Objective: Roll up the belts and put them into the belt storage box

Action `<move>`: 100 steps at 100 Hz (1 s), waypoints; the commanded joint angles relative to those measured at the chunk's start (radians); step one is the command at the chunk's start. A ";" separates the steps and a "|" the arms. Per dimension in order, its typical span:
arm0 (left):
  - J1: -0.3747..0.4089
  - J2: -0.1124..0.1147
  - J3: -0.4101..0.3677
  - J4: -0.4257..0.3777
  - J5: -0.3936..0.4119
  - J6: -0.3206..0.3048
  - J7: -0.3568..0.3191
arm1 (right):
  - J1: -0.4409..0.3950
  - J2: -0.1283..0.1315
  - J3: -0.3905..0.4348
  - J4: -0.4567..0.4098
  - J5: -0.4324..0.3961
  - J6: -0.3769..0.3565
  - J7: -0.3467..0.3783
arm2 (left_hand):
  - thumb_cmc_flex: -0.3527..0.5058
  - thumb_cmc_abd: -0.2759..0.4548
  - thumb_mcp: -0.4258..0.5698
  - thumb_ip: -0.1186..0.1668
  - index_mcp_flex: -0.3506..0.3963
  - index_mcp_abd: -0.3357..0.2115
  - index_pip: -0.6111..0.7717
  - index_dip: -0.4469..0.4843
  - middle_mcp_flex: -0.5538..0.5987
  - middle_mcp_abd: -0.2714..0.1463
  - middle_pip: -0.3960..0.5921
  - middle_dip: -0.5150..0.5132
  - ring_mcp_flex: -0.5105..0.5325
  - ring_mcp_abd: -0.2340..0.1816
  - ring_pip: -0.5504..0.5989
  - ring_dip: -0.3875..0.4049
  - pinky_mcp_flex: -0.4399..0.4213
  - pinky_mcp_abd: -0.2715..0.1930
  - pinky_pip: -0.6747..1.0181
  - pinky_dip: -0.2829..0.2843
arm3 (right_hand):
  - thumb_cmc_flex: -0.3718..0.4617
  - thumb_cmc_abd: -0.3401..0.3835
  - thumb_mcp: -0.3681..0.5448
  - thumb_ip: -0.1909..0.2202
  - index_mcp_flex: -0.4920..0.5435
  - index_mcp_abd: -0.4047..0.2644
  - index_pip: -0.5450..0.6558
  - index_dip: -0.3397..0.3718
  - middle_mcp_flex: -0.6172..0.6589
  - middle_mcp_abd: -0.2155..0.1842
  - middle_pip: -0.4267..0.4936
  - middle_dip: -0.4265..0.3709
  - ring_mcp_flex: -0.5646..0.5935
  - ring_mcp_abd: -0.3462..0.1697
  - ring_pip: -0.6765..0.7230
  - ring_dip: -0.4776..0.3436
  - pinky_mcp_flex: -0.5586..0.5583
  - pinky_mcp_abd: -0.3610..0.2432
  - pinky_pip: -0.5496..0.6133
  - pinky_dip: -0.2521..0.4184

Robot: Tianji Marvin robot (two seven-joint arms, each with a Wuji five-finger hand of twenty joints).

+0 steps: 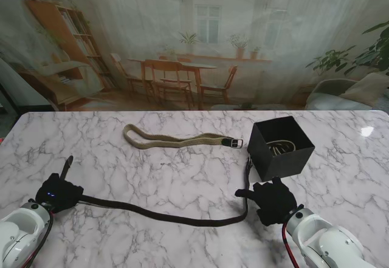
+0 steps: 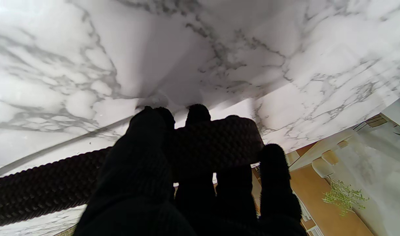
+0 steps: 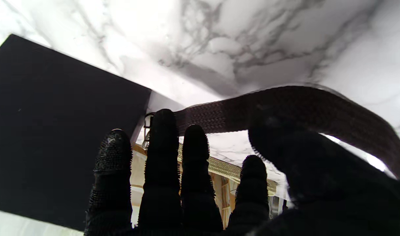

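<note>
Glossy marble table [image 1: 182, 177], matt woven dark belt [image 1: 164, 215]

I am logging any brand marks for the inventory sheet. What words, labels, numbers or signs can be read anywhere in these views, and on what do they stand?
None can be read.
Black storage box: plain walls, no label.
Dark woven belt: no print visible.
Tan belt: no print; its buckle is too small to show any stamp.
Gloves on the left hand and right hand: no marks.

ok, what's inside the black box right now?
Inside the black storage box, the stand view shows a pale coiled belt with a metal glint, filling part of the floor. The near walls hide the rest of the bottom, and the right wrist view sees only an outer wall.
</note>
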 commanded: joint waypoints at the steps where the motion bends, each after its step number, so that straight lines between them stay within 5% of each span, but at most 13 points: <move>1: 0.015 -0.003 0.000 0.014 0.001 0.003 -0.015 | 0.012 0.006 -0.004 0.019 -0.021 0.016 -0.021 | 0.051 0.035 0.008 0.003 0.023 -0.044 -0.057 -0.047 -0.018 -0.033 -0.018 -0.020 -0.022 0.051 -0.017 -0.007 -0.023 0.005 -0.023 -0.010 | 0.024 -0.050 0.038 0.011 -0.025 -0.063 -0.005 -0.015 -0.024 0.009 0.035 0.017 -0.009 0.001 0.038 0.021 -0.011 -0.011 -0.006 0.014; 10: 0.016 -0.003 -0.004 0.014 0.000 0.001 -0.011 | 0.030 0.008 -0.020 0.039 -0.020 0.016 -0.025 | 0.050 0.034 0.006 0.003 0.025 -0.044 -0.056 -0.046 -0.017 -0.032 -0.017 -0.020 -0.021 0.051 -0.017 -0.008 -0.023 0.006 -0.024 -0.009 | 0.001 -0.038 -0.100 -0.042 0.066 -0.128 0.100 0.024 -0.028 0.016 0.035 0.024 -0.012 0.003 0.043 0.027 -0.012 -0.002 -0.014 0.013; 32: 0.020 -0.003 -0.011 0.016 0.002 0.006 -0.002 | 0.077 0.016 -0.080 0.084 -0.005 -0.017 -0.016 | 0.051 0.035 0.004 0.005 0.025 -0.043 -0.057 -0.045 -0.016 -0.033 -0.016 -0.019 -0.021 0.051 -0.017 -0.010 -0.023 0.005 -0.026 -0.007 | -0.053 -0.057 -0.135 -0.067 0.338 -0.164 0.306 0.134 -0.035 0.042 -0.086 -0.074 -0.019 0.003 0.008 0.004 -0.015 0.010 -0.020 0.016; 37: 0.022 -0.003 -0.016 0.018 0.005 0.009 0.003 | 0.085 0.017 -0.094 0.094 0.004 -0.026 -0.022 | 0.050 0.036 0.003 0.006 0.025 -0.043 -0.057 -0.045 -0.017 -0.031 -0.016 -0.020 -0.021 0.052 -0.016 -0.009 -0.023 0.005 -0.026 -0.007 | -0.030 -0.089 -0.170 -0.156 0.381 -0.187 0.420 0.096 -0.021 0.042 -0.125 -0.146 -0.015 0.002 -0.003 -0.008 -0.013 0.013 -0.019 0.019; 44: 0.025 -0.003 -0.024 0.021 0.008 0.014 0.012 | 0.089 0.019 -0.105 0.099 0.012 -0.037 -0.030 | 0.050 0.037 0.003 0.006 0.025 -0.041 -0.057 -0.045 -0.017 -0.032 -0.016 -0.020 -0.022 0.051 -0.016 -0.009 -0.025 0.006 -0.028 -0.006 | -0.021 -0.104 -0.214 -0.185 0.430 -0.222 0.578 0.075 0.020 0.020 -0.181 -0.213 -0.006 0.007 -0.048 -0.041 -0.013 0.018 -0.019 0.020; 68: 0.017 -0.003 -0.042 0.044 0.025 0.053 0.052 | 0.041 0.014 -0.076 0.043 0.058 -0.102 -0.015 | 0.051 0.037 0.001 0.008 0.024 -0.039 -0.057 -0.043 -0.018 -0.029 -0.013 -0.018 -0.022 0.052 -0.013 -0.007 -0.030 0.014 -0.028 -0.003 | -0.016 -0.026 -0.285 -0.178 0.526 -0.188 0.616 0.021 0.333 -0.096 -0.169 -0.228 0.154 -0.014 -0.050 -0.049 0.032 0.023 -0.003 0.024; 80: 0.000 -0.003 -0.041 0.065 0.013 0.058 0.065 | 0.004 0.011 -0.052 -0.008 0.085 -0.125 0.051 | 0.052 0.038 0.001 0.008 0.023 -0.037 -0.057 -0.042 -0.020 -0.028 -0.012 -0.016 -0.023 0.050 -0.011 -0.006 -0.029 0.014 -0.026 0.000 | -0.033 0.018 -0.321 -0.157 0.514 -0.046 0.561 -0.042 0.473 -0.122 -0.171 -0.204 0.270 -0.017 -0.023 -0.017 0.112 -0.002 0.039 0.030; 88: -0.009 -0.002 -0.037 0.074 0.013 0.059 0.065 | -0.028 0.008 -0.027 -0.058 0.112 -0.135 0.134 | 0.052 0.038 0.000 0.008 0.023 -0.037 -0.057 -0.041 -0.021 -0.028 -0.013 -0.017 -0.026 0.051 -0.012 -0.006 -0.030 0.013 -0.026 0.001 | -0.070 0.062 -0.329 -0.128 0.541 0.045 0.438 -0.019 0.504 -0.105 -0.189 -0.204 0.301 -0.006 -0.036 -0.012 0.130 -0.004 0.054 0.020; 92: -0.013 -0.001 -0.033 0.080 0.010 0.060 0.065 | -0.046 0.007 -0.012 -0.089 0.128 -0.134 0.198 | 0.051 0.039 0.000 0.008 0.021 -0.037 -0.058 -0.042 -0.023 -0.028 -0.013 -0.017 -0.027 0.052 -0.012 -0.006 -0.030 0.013 -0.026 0.001 | -0.100 0.110 -0.350 -0.081 0.539 0.081 0.345 0.018 0.492 -0.090 -0.216 -0.215 0.295 0.004 -0.065 -0.021 0.122 -0.003 0.048 0.014; 100: -0.021 -0.001 -0.024 0.088 0.004 0.063 0.060 | -0.066 0.008 0.011 -0.124 0.155 -0.140 0.283 | 0.047 0.045 -0.003 0.007 0.021 -0.034 -0.076 -0.059 -0.040 -0.024 -0.016 -0.025 -0.036 0.051 -0.018 -0.009 -0.038 0.016 -0.035 -0.002 | -0.105 0.156 -0.417 -0.043 0.500 0.080 0.253 0.099 0.459 -0.068 -0.246 -0.223 0.276 0.013 -0.104 -0.033 0.108 -0.005 0.036 0.008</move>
